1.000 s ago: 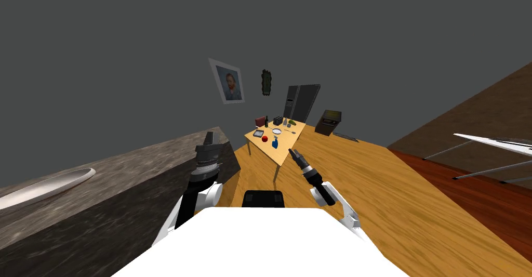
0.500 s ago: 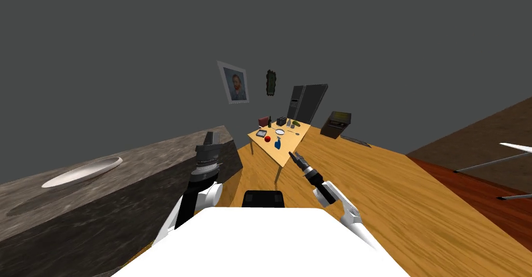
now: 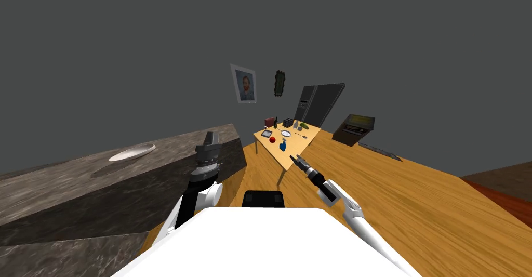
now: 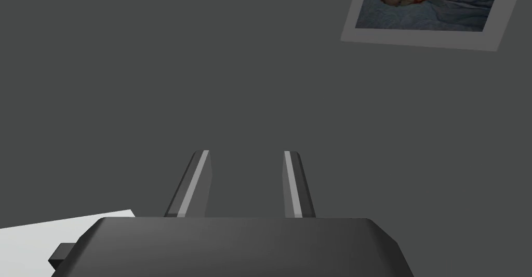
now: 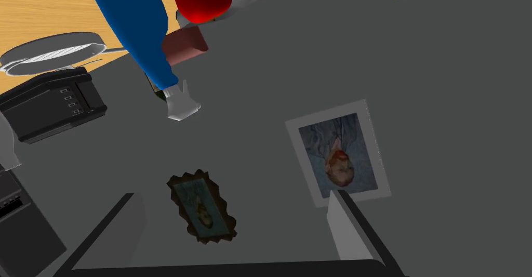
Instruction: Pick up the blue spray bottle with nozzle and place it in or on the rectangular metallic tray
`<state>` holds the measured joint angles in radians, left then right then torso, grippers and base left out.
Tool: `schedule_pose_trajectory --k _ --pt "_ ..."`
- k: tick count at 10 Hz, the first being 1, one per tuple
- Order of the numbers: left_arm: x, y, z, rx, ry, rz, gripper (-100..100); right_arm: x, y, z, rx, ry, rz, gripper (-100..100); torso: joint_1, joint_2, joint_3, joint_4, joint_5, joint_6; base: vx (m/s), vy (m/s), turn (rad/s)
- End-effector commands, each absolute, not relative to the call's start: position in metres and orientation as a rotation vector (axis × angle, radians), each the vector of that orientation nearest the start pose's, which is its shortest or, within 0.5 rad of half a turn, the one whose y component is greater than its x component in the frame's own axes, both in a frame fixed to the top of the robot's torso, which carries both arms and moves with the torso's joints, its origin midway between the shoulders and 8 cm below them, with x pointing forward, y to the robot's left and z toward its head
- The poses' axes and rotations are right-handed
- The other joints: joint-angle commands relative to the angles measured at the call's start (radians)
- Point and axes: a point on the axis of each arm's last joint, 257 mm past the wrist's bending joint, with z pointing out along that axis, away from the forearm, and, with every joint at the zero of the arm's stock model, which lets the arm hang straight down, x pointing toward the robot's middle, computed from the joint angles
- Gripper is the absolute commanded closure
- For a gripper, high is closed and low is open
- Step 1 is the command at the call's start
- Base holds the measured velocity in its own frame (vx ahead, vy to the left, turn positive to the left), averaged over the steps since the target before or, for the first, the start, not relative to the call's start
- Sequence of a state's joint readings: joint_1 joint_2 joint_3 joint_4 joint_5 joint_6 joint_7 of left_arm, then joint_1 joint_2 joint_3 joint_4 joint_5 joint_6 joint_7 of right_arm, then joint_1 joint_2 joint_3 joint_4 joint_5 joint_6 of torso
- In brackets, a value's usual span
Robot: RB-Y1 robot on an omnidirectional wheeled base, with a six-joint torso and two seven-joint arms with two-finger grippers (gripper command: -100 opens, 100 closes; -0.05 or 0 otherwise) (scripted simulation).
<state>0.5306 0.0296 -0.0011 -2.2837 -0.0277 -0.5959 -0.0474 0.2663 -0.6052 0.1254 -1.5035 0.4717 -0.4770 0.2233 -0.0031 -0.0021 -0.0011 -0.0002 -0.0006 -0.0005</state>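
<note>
**Head view with both wrist views.** The blue spray bottle stands on the wooden surface, toward its near edge. It looks upright as far as I can tell, with its white nozzle uppermost. A red apple lies just to its far left. Beyond the apple, on the left side of the surface, sits the rectangular grey tray. Bottle and tray are apart, with the apple between them. A white plate, a dark red chair and a black toaster sit farther back.

My right hand is held out at the near edge of the wooden surface. It points toward the bottle but is short of it and touches nothing. It is released, its fingers spread wide with nothing between them.

My left hand is raised on the left, in front of a dark stone surface that carries a white dish. This hand is released as well, its fingers parted by a narrower gap and empty.

A dark refrigerator and a low brown cabinet stand against the far grey wall.
</note>
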Motion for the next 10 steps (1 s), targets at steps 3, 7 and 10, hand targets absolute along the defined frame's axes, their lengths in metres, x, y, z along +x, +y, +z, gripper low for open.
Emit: schedule_pose_trajectory --k 3,7,10 --pt "0.325 0.271 0.034 -0.542 0.614 -1.251 0 0.424 -0.332 -0.330 -0.071 1.835 0.481 -100 0.000 0.000 0.000 0.000 0.000 0.000 0.020 -0.037 0.261" --pt "0.325 0.271 0.034 -0.542 0.614 -1.251 0 0.423 -0.362 -0.355 -0.103 1.918 0.401 -100 0.001 0.000 0.000 0.000 0.000 0.002 0.015 -0.034 0.192" --pt "0.325 0.271 0.034 -0.542 0.614 -1.251 0 0.420 -0.393 -0.376 -0.125 1.993 0.322 -100 0.000 0.000 0.000 0.000 0.000 0.002 0.018 -0.050 0.250"
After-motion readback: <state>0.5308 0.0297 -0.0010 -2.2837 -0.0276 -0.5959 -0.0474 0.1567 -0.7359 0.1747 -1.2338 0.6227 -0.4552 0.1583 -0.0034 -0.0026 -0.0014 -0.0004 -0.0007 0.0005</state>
